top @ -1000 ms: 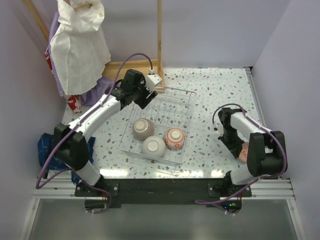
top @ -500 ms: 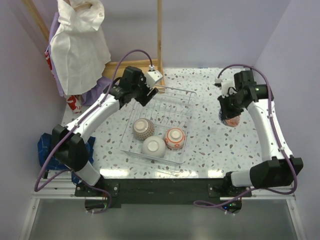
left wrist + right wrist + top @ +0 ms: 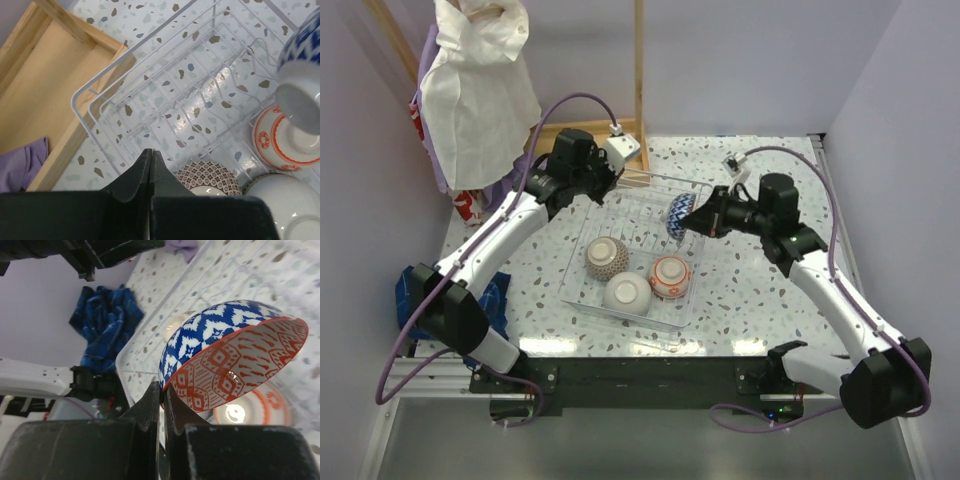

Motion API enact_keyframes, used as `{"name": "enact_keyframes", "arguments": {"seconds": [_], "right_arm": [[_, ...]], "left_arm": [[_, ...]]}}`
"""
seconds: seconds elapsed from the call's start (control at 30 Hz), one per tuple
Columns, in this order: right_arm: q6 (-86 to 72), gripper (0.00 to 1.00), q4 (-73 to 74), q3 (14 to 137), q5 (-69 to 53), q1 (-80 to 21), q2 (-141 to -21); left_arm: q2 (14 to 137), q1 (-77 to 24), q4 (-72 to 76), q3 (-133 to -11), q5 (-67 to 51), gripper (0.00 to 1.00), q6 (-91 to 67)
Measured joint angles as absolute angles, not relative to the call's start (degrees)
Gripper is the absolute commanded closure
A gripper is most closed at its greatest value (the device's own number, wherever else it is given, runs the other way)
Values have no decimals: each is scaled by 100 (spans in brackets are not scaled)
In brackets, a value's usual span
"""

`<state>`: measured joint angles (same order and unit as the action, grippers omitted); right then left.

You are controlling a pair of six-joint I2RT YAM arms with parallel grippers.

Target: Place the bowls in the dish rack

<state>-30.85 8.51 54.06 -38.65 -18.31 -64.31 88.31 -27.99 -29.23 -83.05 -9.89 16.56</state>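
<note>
The wire dish rack [image 3: 688,188] lies in the middle of the table and holds three bowls: a brown patterned one [image 3: 606,257], a white one [image 3: 627,294] and an orange-ringed one [image 3: 670,277]. My right gripper [image 3: 703,222] is shut on the rim of a blue-and-white bowl [image 3: 679,214] with a red-patterned inside [image 3: 235,360], held on edge over the rack's far right part. My left gripper [image 3: 625,178] is shut and empty above the rack's far left corner [image 3: 80,97]. The blue bowl also shows in the left wrist view [image 3: 300,75].
A wooden frame [image 3: 50,90] lies just beyond the rack's far left corner, with an upright wooden post [image 3: 640,70]. White cloth [image 3: 475,80] hangs at the back left. A blue cloth [image 3: 415,290] lies off the table's left edge.
My right arm swung from the right side in over the rack, carrying the blue bowl. My left gripper drew back a little toward the rack's far left corner.
</note>
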Motion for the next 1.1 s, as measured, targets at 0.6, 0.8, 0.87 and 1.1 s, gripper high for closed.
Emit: {"name": "enact_keyframes", "arguments": {"seconds": [0.6,0.8,0.87,1.1], "right_arm": [[-4504,100,-2370,4416,-4215,-2963,-8040],[-4445,100,-2322,4252,-4333,-3170,-8099],[-4353,100,-2246,4239,-4335,-3205,-8086],[-4125,100,-1900,4239,-4320,-3214,-8053]], "left_arm": [[8965,-2775,-3321,-7961,-2060,100,1614],[9301,-2773,-3649,-7905,-2298,100,1791],[9323,-2773,-3664,-7760,-2386,100,1857],[9323,-2773,-3712,-7341,-2539,100,1973]]}}
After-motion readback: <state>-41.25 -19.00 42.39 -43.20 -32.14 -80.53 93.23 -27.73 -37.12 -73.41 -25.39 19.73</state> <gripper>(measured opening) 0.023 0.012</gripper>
